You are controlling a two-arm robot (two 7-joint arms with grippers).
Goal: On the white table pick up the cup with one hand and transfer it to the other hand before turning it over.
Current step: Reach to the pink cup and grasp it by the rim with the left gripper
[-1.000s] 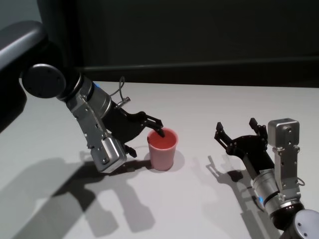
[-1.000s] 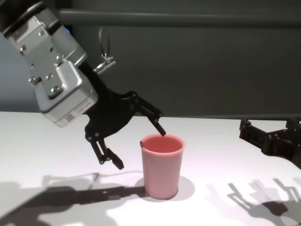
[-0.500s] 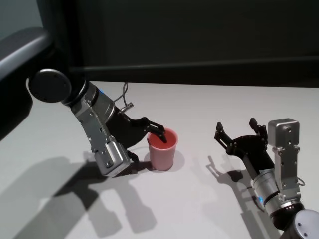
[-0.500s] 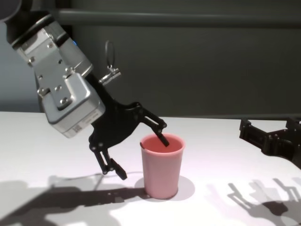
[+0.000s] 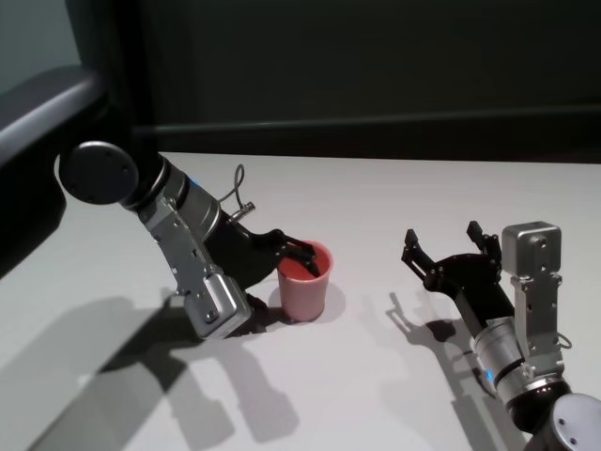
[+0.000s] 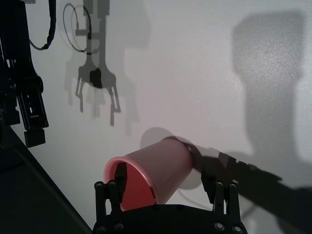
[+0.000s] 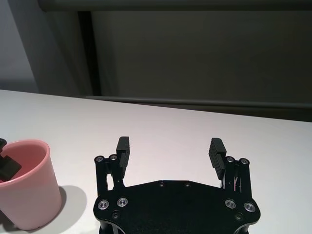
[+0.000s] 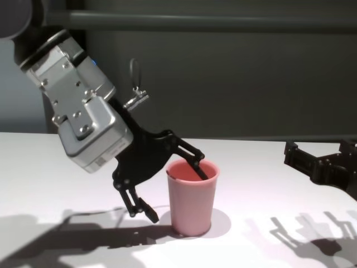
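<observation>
The pink cup [image 5: 305, 284] stands upright on the white table [image 5: 394, 197], mouth up. My left gripper [image 5: 284, 293] is open and straddles the cup's left wall: one finger [image 8: 195, 166] reaches down inside the cup [image 8: 192, 198], the other hangs outside, low beside the wall. The left wrist view shows the cup [image 6: 153, 175] between the spread fingers of the left gripper [image 6: 165, 171]. The jaws do not press the wall. My right gripper [image 5: 443, 235] is open and empty, off to the cup's right, fingers pointing away from me.
A dark wall runs along the table's far edge [image 5: 376, 155]. Arm shadows fall on the near tabletop. In the right wrist view the cup [image 7: 27, 187] sits beside the right gripper [image 7: 170, 144] with bare table between them.
My left gripper has come down and a little rightwards, so its upper finger now dips deeper into the cup. The cup and the right arm have stayed put.
</observation>
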